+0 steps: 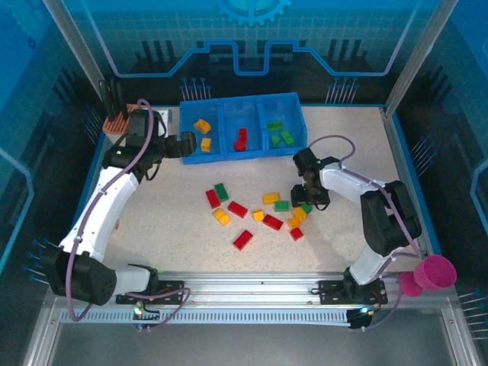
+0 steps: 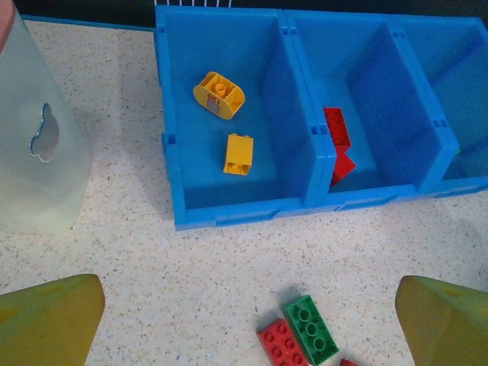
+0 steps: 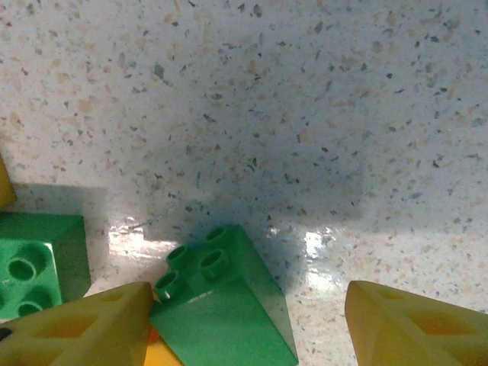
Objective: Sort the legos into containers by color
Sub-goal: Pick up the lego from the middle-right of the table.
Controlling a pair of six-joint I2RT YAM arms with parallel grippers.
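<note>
Hovering low over the speckled counter [image 3: 305,91], the right gripper [image 3: 248,305] stands open astride a small green sloped plastic brick [image 3: 221,316], which touches one finger, its long axis skewed to the closing line. Its compartment [image 1: 296,114] in the bright-blue plastic tray [image 1: 229,158] lies well away.

rounded yellow lego [image 2: 219,94]: small grey label [image 2: 216,100], digits look like "120"

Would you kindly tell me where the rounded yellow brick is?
In the top view, the rounded yellow brick lies in the left compartment of the tray, just behind the other yellow brick.
</note>
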